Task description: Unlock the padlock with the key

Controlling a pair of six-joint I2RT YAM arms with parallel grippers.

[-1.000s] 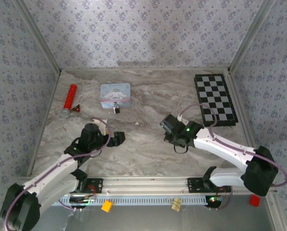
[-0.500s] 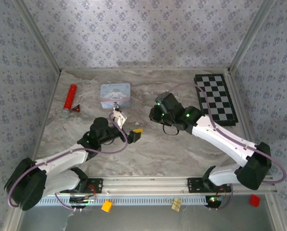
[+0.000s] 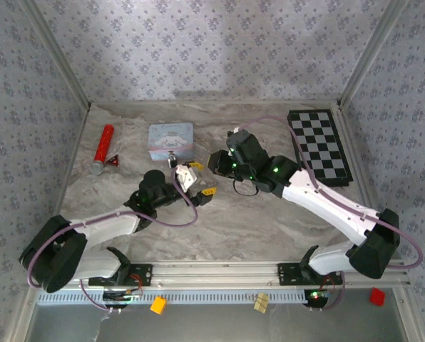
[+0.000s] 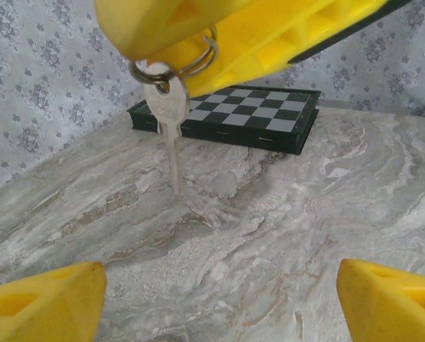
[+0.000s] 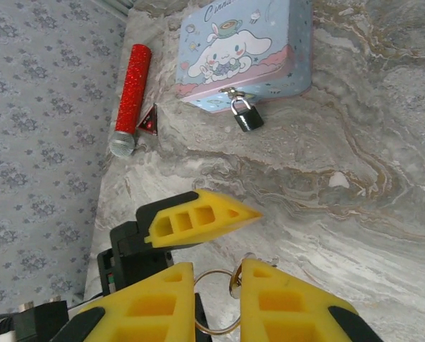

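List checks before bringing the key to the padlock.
1. Right gripper shut on the ring of the key: ok.
2. Key gripped rigidly: not ok, it dangles from the ring.
3. Left gripper open and empty: ok.
4. Padlock hangs on the tin, unobstructed: ok.
5. Keyhole direction: cannot tell.

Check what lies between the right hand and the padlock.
Right wrist view: a yellow finger of the left hand lies between the right hand and the padlock; past it, bare marble table up to the padlock.
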